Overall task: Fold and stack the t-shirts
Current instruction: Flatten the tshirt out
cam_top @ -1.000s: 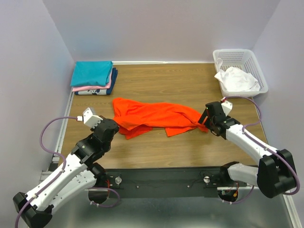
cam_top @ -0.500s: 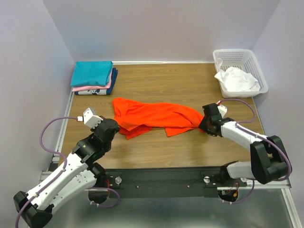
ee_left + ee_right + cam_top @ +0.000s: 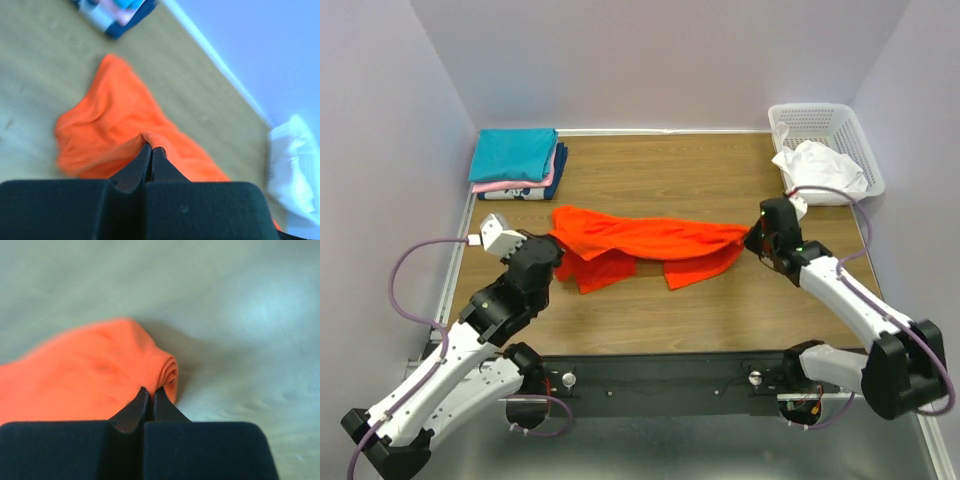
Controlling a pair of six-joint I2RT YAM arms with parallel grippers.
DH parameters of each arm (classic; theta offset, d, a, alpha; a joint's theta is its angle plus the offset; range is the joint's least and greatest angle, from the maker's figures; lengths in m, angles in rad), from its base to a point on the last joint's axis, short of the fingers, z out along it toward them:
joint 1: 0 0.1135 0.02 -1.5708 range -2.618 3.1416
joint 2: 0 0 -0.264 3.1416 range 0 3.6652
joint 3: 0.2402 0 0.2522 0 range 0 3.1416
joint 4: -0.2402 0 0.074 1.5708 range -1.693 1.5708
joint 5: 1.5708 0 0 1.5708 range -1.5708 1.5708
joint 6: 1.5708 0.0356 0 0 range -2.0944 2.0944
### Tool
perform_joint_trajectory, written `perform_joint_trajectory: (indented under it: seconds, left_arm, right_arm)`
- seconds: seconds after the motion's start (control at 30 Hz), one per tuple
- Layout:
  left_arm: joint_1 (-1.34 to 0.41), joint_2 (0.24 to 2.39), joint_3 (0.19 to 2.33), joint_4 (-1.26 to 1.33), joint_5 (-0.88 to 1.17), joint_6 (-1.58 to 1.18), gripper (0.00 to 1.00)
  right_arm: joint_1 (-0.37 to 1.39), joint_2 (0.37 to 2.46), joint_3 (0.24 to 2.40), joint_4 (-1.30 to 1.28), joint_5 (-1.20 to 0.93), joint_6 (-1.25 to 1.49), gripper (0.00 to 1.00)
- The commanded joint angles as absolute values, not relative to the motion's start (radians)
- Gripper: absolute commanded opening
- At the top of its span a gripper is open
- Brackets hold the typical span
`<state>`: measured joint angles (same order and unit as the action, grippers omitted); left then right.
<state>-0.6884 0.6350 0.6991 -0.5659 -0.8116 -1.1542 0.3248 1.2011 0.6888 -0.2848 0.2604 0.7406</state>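
Observation:
An orange-red t-shirt [image 3: 640,240] is stretched across the middle of the wooden table, held up at both ends. My left gripper [image 3: 552,240] is shut on its left edge, a thin fold of cloth [image 3: 150,137] pinched between the fingertips. My right gripper [image 3: 752,236] is shut on its right end, where the fabric bunches into a roll [image 3: 165,372]. A folded stack with a teal t-shirt [image 3: 514,153] on top of pink and navy ones lies at the far left corner. A crumpled white t-shirt [image 3: 820,165] sits in the basket.
The white lattice basket [image 3: 820,120] stands at the far right corner against the wall. Grey walls close in the table on three sides. A metal rail [image 3: 660,375] with both arm bases runs along the near edge.
The right gripper closed on the shirt's right end and lifted it toward the far right. The left gripper pulled its end up and leftward, so the shirt now hangs taut between them.

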Motion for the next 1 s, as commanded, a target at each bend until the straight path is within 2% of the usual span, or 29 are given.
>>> perform_joint_trajectory:
  seconds: [0.0, 0.27, 0.4, 0.6, 0.73, 0.87, 0.97]
  left_arm:
    - [-0.681, 0.624, 0.842, -0.390, -0.946, -0.962, 0.00]
    - [-0.681, 0.637, 1.133, -0.123, -0.902, -0.577, 0.00]
    - [-0.681, 0.660, 1.271, -0.023, -0.810, -0.431, 0.00]
    - [-0.681, 0.745, 1.442, -0.003, -0.710, -0.304, 0.00]
    - [-0.683, 0.860, 1.554, 0.034, -0.753, -0.233, 0.00]
    - [-0.677, 0.991, 1.592, 0.115, -0.879, -0.164, 0.00]
    - [-0.606, 1.118, 1.626, 0.146, -0.840, -0.120, 0.00]
  right_arm:
    - [0.318, 1.071, 0.853, -0.307, 0.287, 0.687, 0.01]
    - [0.318, 0.962, 1.228, -0.393, 0.273, 0.571, 0.01]
    - [0.318, 0.904, 1.336, -0.425, 0.218, 0.529, 0.01]
    - [0.318, 0.902, 1.451, -0.463, 0.244, 0.488, 0.01]
    - [0.319, 0.980, 1.512, -0.465, 0.310, 0.453, 0.01]
    - [0.319, 1.098, 1.552, -0.463, 0.376, 0.433, 0.01]
    - [0.316, 1.181, 1.588, -0.460, 0.419, 0.419, 0.01]
